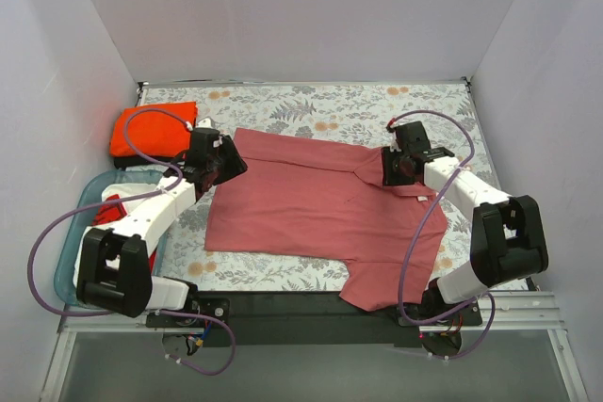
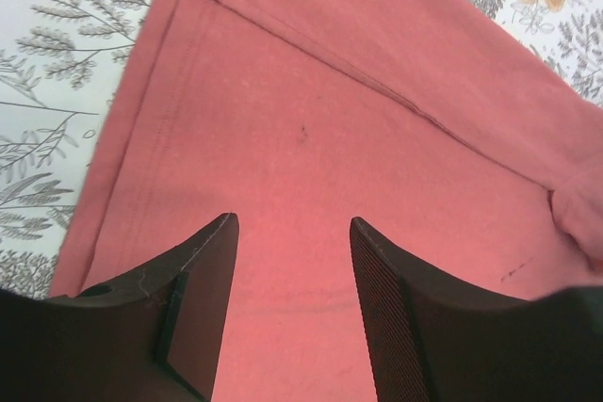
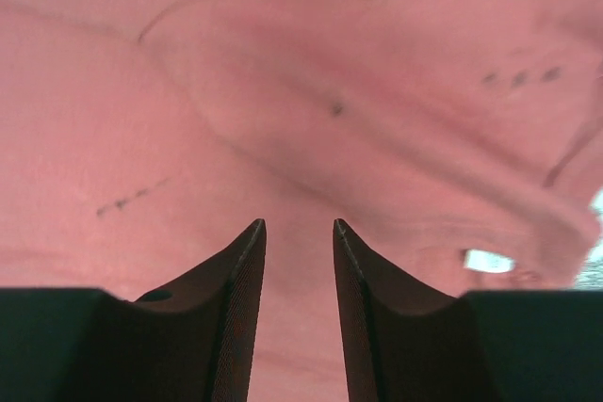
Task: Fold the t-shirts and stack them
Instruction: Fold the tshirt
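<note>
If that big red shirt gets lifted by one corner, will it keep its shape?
Probably not: the rose-red t-shirt lies flat with soft creases, so it likely droops. Its thin cloth looks light. Pushed, it would probably bunch rather than slide.

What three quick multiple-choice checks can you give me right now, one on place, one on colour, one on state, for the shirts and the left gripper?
1. Where does the orange t-shirt lie?
A. at the far left corner of the table
B. in the middle of the table
C. hanging off the near edge

2. What colour is the spread t-shirt?
A. black
B. rose-red
C. orange

3. How do the jaws of the left gripper stand?
A. shut on a sleeve
B. apart, with nothing between them
C. out of view

Answers:
1 A: the top view shows it folded by the far left wall.
2 B: rose-red cloth covers the middle of the table.
3 B: the left wrist view shows flat cloth through the gap.
</note>
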Motion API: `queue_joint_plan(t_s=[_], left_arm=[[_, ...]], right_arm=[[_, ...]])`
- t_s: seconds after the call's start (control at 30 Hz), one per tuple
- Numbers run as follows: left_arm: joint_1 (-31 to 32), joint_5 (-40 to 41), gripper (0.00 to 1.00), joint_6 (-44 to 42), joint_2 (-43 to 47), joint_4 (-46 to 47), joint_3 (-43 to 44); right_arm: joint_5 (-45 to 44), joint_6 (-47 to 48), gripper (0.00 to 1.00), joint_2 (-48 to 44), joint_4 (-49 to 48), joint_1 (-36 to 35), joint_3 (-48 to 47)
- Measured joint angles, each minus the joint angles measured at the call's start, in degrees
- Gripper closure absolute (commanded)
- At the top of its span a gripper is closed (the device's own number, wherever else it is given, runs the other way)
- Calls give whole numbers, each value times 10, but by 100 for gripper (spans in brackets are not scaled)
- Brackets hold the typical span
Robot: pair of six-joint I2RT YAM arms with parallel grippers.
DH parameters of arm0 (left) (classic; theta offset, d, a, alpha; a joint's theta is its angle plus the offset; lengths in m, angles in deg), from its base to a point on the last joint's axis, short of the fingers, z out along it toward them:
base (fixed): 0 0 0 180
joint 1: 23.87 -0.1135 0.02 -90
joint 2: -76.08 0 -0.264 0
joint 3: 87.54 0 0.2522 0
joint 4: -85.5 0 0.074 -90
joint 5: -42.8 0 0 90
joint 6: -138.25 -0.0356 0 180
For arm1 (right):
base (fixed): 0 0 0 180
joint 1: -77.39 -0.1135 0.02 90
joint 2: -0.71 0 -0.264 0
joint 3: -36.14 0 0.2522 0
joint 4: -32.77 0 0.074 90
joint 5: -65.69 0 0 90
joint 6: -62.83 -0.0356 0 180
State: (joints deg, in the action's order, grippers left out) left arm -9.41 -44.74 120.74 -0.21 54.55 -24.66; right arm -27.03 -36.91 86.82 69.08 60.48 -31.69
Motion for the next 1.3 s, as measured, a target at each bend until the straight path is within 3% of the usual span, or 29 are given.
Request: queue_joint_plan(t_s=[0.13,0.2,0.27,0.53,0.97,1.3], left_arm=[[9,0,50,-8,-45,18,22],[9,0,50,-10,-91,26,59],[9,2,50,-10,-133,30,98],[9,37,50,-22,-316,49,264],[2,51,50,-52,-452,40,356],[0,50,50,-52,-452,32,359]], right_arm=[[-4,3,56,4,-4,43,-44],[15,-4,47,8,-14,86,-62],[42,-16,46,11,-38,135,-68],[167,-143,41,46,-168,297,-35],[242,-282,45,197,-316,329,-35],[285,-292,48,186,-364,330,-11]])
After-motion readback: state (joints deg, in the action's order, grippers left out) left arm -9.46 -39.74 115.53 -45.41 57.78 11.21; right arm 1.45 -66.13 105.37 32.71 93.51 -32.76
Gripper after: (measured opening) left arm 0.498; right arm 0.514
